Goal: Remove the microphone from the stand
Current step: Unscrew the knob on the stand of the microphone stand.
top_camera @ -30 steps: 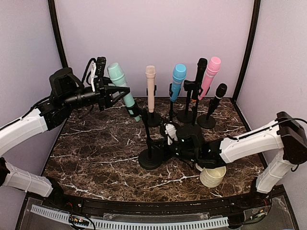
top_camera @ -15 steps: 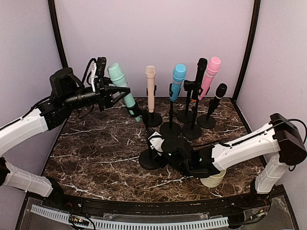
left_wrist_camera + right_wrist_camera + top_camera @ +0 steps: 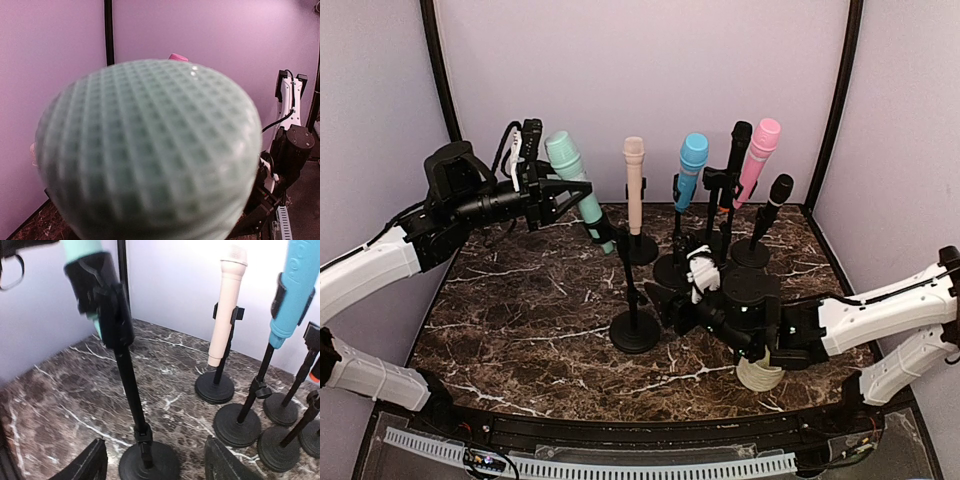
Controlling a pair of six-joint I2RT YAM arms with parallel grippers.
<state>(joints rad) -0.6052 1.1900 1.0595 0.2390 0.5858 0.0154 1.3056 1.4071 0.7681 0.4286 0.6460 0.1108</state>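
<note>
My left end effector (image 3: 548,190) is closed around the mint-green microphone (image 3: 572,180), on the body just under its round, bumpy head. The microphone leans, and its bottom end sits in the black clip (image 3: 107,295) at the top of the thin stand (image 3: 632,290). So it is not out yet.

My right end effector (image 3: 665,303) is at mid height and open wide. It holds nothing. Its fingers are higher than the stand's round base (image 3: 150,462), and neither one touches it.

I think the microphone is hard and stiff, and not very heavy. Its body looks smooth, so it could slip if I hold it too softly. The body is a good place to hold it, not the head. The clip may hold on tight. The stand is thin and could tip when I pull, so I think the base needs holding down.

The surface (image 3: 520,320) is dark stone with white lines. It looks flat and hard. There is bare room on my left side. Behind the stand are more stands, with a cream microphone (image 3: 634,185), a blue microphone (image 3: 692,165) and a pink microphone (image 3: 760,150). They are near, so I should pull up and away from them. A cream cup (image 3: 760,375) sits under my right arm.
</note>
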